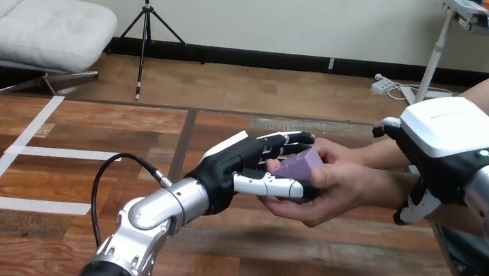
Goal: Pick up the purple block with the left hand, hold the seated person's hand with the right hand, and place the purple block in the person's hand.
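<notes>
The left hand (239, 165) is pinching the purple block (302, 164) between its fingers (271, 185) and thumb, above the worktop (284, 252). The person's hand (339, 189) is cupping the block just beyond those fingers, touching them. The right hand (450, 142) is holding its fingers open over the person's forearm (390, 157)

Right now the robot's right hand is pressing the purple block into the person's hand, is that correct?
Not quite. The head view shows it is the left hand, not the right, that grips the purple block and sets it into the person's hand. The rest of the statement stands.
</notes>
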Action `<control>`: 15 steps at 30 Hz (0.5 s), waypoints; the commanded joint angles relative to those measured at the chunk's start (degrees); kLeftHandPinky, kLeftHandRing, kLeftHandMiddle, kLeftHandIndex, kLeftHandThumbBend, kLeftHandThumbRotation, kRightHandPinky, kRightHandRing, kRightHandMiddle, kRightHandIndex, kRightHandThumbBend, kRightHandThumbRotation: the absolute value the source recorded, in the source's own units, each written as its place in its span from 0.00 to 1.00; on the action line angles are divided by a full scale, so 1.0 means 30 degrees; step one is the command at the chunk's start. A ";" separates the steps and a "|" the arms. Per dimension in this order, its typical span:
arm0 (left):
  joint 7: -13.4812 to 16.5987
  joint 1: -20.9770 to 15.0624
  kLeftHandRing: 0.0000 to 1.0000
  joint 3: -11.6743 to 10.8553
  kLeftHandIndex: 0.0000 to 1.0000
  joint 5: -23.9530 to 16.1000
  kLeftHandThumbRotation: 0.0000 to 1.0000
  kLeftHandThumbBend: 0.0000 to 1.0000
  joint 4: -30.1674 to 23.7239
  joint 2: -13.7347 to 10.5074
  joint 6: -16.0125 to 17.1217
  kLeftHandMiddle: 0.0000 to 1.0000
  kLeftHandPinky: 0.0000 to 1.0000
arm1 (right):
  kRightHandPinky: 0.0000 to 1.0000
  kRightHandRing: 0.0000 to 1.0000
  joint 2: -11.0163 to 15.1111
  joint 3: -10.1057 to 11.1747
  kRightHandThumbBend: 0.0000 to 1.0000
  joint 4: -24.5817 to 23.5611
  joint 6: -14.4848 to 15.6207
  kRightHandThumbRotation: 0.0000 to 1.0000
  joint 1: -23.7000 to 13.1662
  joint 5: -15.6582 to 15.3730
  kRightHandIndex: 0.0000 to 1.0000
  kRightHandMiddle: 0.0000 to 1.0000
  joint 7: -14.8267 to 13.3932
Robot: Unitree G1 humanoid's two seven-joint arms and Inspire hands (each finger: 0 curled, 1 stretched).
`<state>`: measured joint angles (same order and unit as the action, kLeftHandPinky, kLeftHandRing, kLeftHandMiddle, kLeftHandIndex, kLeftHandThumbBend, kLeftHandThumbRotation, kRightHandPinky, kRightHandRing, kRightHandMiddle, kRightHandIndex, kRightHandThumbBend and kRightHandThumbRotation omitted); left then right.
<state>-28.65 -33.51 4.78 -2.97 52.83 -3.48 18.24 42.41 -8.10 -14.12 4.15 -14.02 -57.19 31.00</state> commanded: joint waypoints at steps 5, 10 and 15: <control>0.0105 -0.1392 0.84 -0.0011 0.87 -0.0017 0.30 0.84 -0.0010 -0.0162 0.0650 0.88 0.77 | 0.76 0.81 0.0200 0.1131 0.90 -0.1359 0.0050 0.07 -0.0655 0.0310 0.82 0.83 -0.0850; -0.0065 -0.1392 0.84 -0.0116 0.87 0.0151 0.29 0.84 0.0086 -0.0168 0.0799 0.88 0.76 | 0.74 0.79 0.0193 0.1322 0.92 -0.1630 -0.0254 0.06 -0.0292 0.0517 0.81 0.81 -0.1583; -0.0214 -0.1337 0.84 -0.0272 0.86 0.0388 0.28 0.83 0.0109 -0.0182 0.0882 0.88 0.76 | 0.71 0.78 0.0012 0.1634 0.95 -0.2167 -0.0387 0.04 0.0217 0.0792 0.79 0.80 -0.2217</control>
<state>-28.89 -33.57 4.71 -2.70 52.94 -3.58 19.23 42.48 -6.77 -16.76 3.07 -12.64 -55.83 27.46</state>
